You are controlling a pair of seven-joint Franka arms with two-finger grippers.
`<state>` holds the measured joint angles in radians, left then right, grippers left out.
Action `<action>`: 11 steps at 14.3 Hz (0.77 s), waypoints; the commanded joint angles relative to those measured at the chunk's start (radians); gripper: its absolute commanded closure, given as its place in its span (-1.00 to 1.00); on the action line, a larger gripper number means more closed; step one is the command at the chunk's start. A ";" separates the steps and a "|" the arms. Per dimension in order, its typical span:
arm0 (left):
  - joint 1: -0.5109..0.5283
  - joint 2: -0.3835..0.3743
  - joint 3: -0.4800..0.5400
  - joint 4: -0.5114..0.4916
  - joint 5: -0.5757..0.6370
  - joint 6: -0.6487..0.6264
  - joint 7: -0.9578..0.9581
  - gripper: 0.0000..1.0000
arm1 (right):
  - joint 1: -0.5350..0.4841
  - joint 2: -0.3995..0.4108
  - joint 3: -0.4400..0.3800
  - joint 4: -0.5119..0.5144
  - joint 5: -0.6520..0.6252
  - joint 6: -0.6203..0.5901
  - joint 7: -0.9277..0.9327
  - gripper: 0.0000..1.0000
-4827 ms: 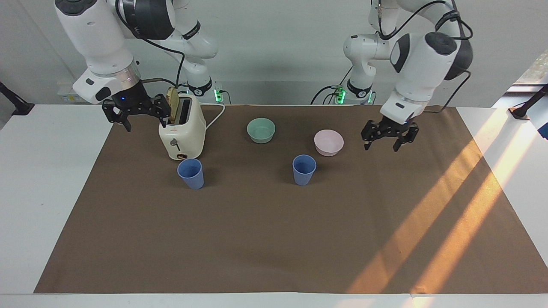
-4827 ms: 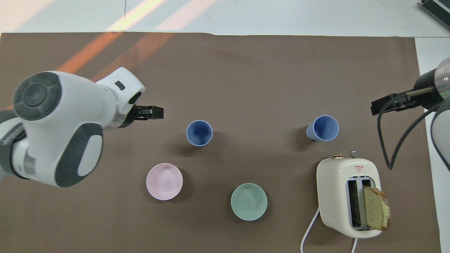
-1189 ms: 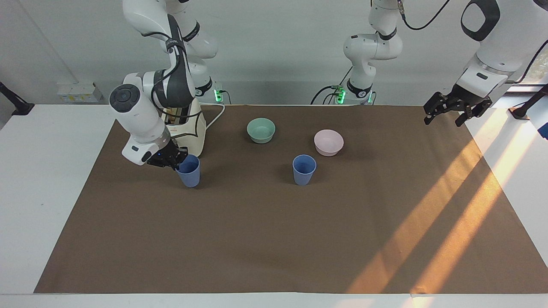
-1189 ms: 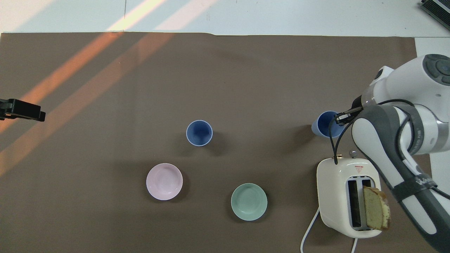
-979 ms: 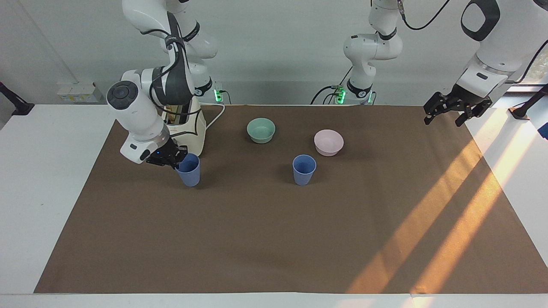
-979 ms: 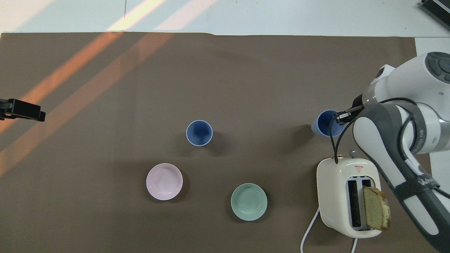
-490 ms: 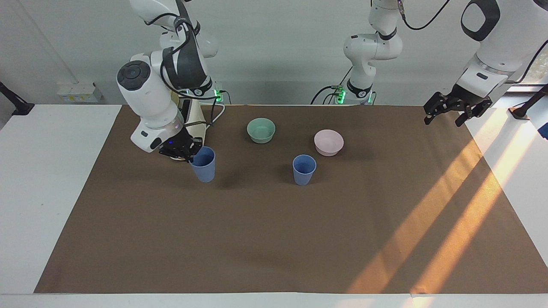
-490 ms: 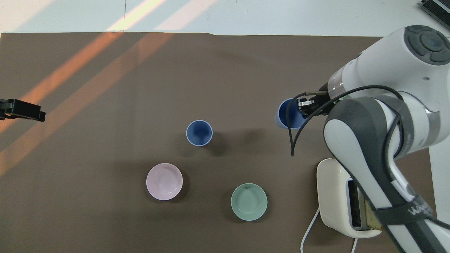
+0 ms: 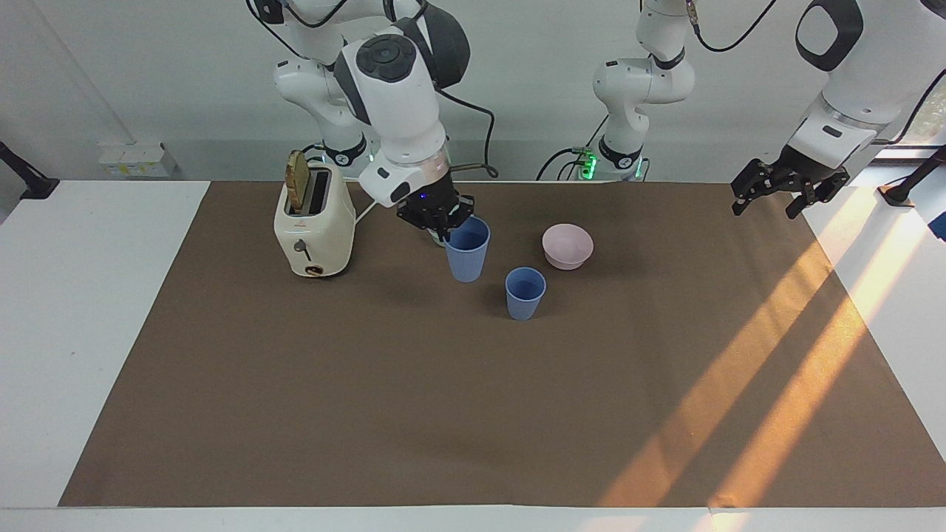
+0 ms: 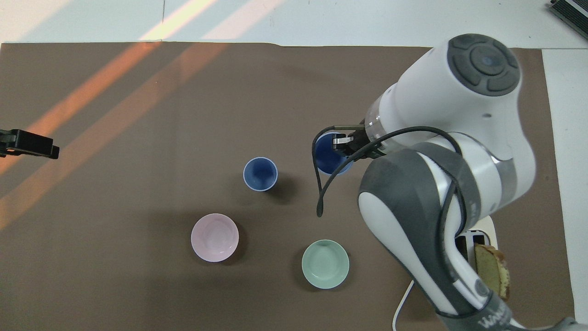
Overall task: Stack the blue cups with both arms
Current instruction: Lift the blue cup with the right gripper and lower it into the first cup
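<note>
One blue cup [image 9: 525, 293] stands upright on the brown mat [image 9: 369, 384], near the middle; it also shows in the overhead view [image 10: 260, 174]. My right gripper [image 9: 441, 216] is shut on the rim of the second blue cup [image 9: 468, 253] and holds it upright, a little above the mat. It hangs beside the standing cup, toward the right arm's end. In the overhead view the right gripper [image 10: 342, 143] grips the held cup [image 10: 327, 158] at its rim. My left gripper [image 9: 768, 199] waits open and empty over the mat's edge at the left arm's end, and its tip shows in the overhead view [image 10: 27, 145].
A pink bowl [image 9: 567, 245] sits nearer to the robots than the standing cup. A teal bowl [image 10: 325, 264] is beside it, mostly hidden in the facing view. A cream toaster [image 9: 314, 225] with a bread slice [image 9: 298, 177] stands toward the right arm's end.
My right gripper closed on the cup in front of the toaster, lifted it and carried it toward the standing cup. The left arm drew back to its end of the table earlier and has held still since.
</note>
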<state>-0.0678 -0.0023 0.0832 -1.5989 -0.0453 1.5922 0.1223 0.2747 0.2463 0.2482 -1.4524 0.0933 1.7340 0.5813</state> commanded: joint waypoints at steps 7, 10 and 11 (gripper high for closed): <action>0.003 0.012 0.003 0.025 -0.011 -0.023 0.005 -1.00 | 0.127 0.126 -0.006 0.083 -0.018 0.104 0.147 1.00; 0.003 0.012 0.003 0.025 -0.011 -0.023 0.005 -1.00 | 0.120 0.125 -0.003 0.072 -0.023 0.108 0.147 1.00; 0.003 0.012 0.003 0.025 -0.010 -0.023 0.005 -1.00 | 0.126 0.128 -0.003 0.064 -0.029 0.117 0.147 1.00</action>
<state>-0.0678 -0.0023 0.0832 -1.5989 -0.0453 1.5922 0.1223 0.3958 0.3627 0.2461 -1.4089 0.0864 1.8463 0.7063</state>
